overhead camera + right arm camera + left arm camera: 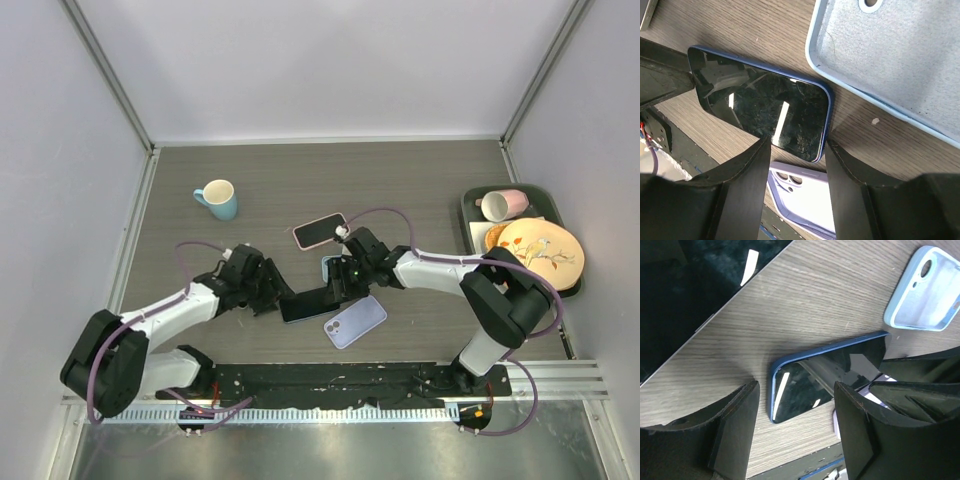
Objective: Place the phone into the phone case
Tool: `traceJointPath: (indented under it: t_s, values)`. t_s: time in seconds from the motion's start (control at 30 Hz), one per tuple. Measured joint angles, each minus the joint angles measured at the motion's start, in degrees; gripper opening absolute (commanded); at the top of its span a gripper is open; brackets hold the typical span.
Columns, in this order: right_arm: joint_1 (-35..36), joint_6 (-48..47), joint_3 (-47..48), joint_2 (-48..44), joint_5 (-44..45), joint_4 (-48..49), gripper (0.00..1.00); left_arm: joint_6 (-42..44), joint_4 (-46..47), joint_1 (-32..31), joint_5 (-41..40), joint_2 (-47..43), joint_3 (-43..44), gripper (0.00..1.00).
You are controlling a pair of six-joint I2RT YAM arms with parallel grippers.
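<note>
**Both pincers at the dark phone, seen from above and from each wrist.** Your left pincer (pixel 796 402) stands part open, its two fingers either side of one end of the dark phone (pixel 760 107), which lies flat and screen-up on the table (pixel 250 170). Your right pincer (pixel 798 147) is likewise open, straddling the opposite end. Neither pincer grips anything; whether a finger touches the phone's edge you cannot tell.

The light blue case (pixel 890 60), inner side up, lies just beyond the right pincer, near the phone but apart from it. The phone is outside the case. Close beside the right pincer, on its near side, lies a lavender piece (pixel 805 195) with camera openings; phone or case, you cannot tell.

Count: one dark phone; one pink-edged phone (pixel 319 230) beyond the right pincer; one blue case; one lavender piece; one teal mug (pixel 218 198) well beyond the left pincer; one tray (pixel 470 200), far to the right pincer's outer side, carrying one pink cup (pixel 503 204) and one plate (pixel 545 250).
</note>
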Motion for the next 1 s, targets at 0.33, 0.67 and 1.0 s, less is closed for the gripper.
traceJointPath:
  t_s: [0.33,0.67,1.0]
  values:
    - [-1.2,0.0,-0.2,0.1,-0.1,0.9,0.53,1.1,-3.4,1.4,-1.7,-11.6,-6.6,0.66]
    - [-2.2,0.5,-0.8,1.6,-2.7,5.8,0.5,-1.0,14.5,3.1,7.2,-6.3,-12.0,0.54]
    - [-3.2,2.4,-2.7,3.3,-7.5,12.9,0.49,-1.6,33.9,3.2,13.5,1.1,-16.3,0.3]
